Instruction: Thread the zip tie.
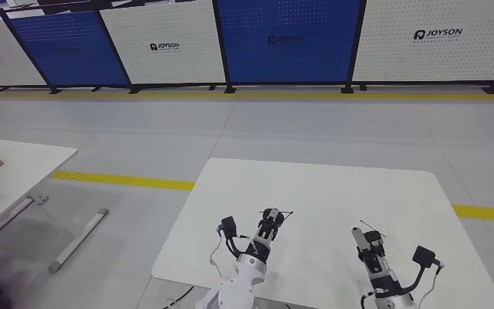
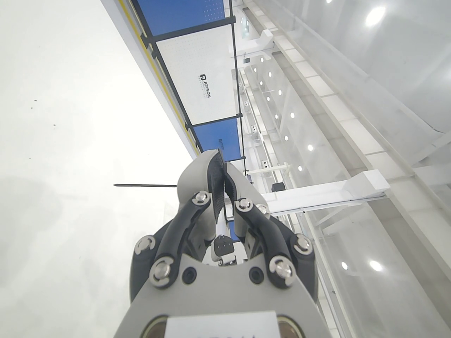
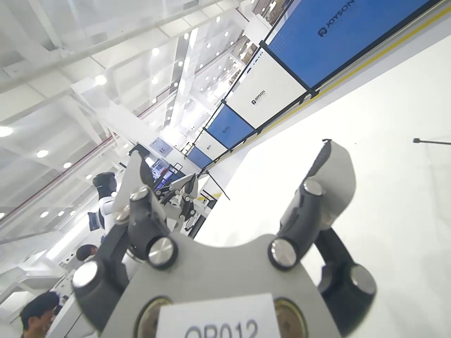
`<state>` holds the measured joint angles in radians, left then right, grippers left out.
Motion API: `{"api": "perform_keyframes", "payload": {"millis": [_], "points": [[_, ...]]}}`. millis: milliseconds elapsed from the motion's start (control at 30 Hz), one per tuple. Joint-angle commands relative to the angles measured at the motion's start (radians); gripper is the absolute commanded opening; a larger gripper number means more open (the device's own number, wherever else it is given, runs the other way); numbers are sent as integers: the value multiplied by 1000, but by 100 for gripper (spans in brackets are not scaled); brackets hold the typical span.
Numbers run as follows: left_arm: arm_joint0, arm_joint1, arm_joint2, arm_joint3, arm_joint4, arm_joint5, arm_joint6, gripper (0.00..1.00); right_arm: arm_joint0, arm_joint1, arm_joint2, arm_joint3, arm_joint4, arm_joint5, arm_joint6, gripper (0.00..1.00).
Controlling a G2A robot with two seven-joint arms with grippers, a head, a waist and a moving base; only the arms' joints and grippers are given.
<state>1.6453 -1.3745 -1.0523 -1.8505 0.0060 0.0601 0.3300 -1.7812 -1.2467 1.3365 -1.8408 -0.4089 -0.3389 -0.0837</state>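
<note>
Zip tie (image 2: 144, 185): thin black strip, pinched between ribbed left fingers (image 2: 193, 177) | right fingers (image 3: 338, 172) spread | smooth white table (image 1: 324, 185)

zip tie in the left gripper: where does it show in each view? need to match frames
Top view: the zip tie is a thin black strip across the tips of the left gripper, over the white table.
Left wrist view: the zip tie pokes sideways out of the shut fingers, over the table.
Right wrist view: far off, the zip tie slants from the other arm's gripper.
Shared landmark: the blue and white panel fence.
</note>
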Motion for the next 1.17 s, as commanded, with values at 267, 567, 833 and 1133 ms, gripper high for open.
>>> {"api": "perform_keyframes", "payload": {"millis": [267,567,833,1133], "points": [[-20,-15,-11,33,-43,9,122,0,-18,4,142,10,318,4,20,100],[-43,-22,-26,56,-88,28,146,0,6,-3,185,25,525,147,13,100],[-43,-22,-26,56,-88,28,146,0,6,-3,185,25,525,147,13,100],[-43,-22,-26,56,-88,28,146,0,6,-3,185,25,525,147,13,100]]}}
